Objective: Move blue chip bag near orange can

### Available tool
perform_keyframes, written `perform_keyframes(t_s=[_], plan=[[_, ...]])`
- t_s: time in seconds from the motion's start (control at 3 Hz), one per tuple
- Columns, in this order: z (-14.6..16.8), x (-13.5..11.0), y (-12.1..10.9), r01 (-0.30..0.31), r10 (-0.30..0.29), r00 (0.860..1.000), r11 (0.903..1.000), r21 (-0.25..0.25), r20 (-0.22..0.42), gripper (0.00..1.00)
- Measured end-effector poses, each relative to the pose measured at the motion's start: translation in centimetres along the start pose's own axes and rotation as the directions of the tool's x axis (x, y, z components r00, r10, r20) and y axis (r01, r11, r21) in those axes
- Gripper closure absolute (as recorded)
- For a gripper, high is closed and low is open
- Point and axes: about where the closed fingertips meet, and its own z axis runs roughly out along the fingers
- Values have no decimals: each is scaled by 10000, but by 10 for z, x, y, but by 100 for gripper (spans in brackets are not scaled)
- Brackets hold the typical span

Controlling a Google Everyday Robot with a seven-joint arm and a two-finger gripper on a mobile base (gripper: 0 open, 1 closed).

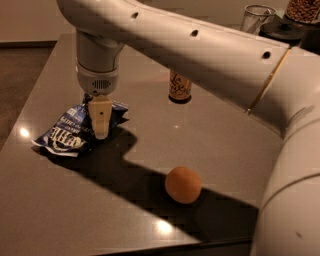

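Observation:
The blue chip bag [67,132] lies flat and crinkled on the left of the dark table, white lettering up. My gripper [100,131] hangs straight down from the white arm over the bag's right end, its tip at or just above the foil. The orange can [179,88] stands upright farther back and to the right, its top hidden behind my arm. The bag and the can are well apart.
A round orange fruit [183,184] sits on the table [150,145] in front of the can, towards the near edge. My white arm [210,47] spans the upper right. A glass [256,18] and a jar [303,10] stand at the back right.

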Motion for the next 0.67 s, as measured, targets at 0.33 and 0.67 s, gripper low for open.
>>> perform_keyframes(t_s=[0.33,0.67], plan=[[9,13,-5,-125,119,9993,9998,-169,-342,28],[6,33,-12,-297,282,9967,9994,-191,-764,59]])
